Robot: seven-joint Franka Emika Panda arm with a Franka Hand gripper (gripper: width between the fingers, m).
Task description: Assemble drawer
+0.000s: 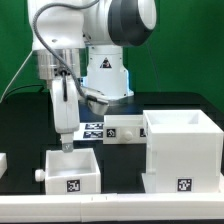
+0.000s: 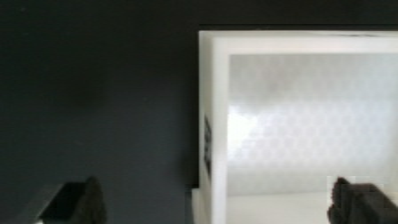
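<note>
progress: drawer box (image 1: pixel 72 172) is sitting apart from housing (image 1: pixel 182 150) at tabletop (image 1: pixel 20 130) near edge | fingers (image 2: pixel 80 200) are hanging wide, empty | seemingly left: sliding box in

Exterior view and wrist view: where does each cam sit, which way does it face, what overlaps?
Exterior view: off the arm, facing the robot's base across the black table, angled slightly down; shows the arm, the open gripper, a small open box below it and a larger box.
Wrist view: on the wrist, looking straight down past the two fingers at one corner of the small open box and bare table.
Shared: the fingers, the small open box, the table.
</note>
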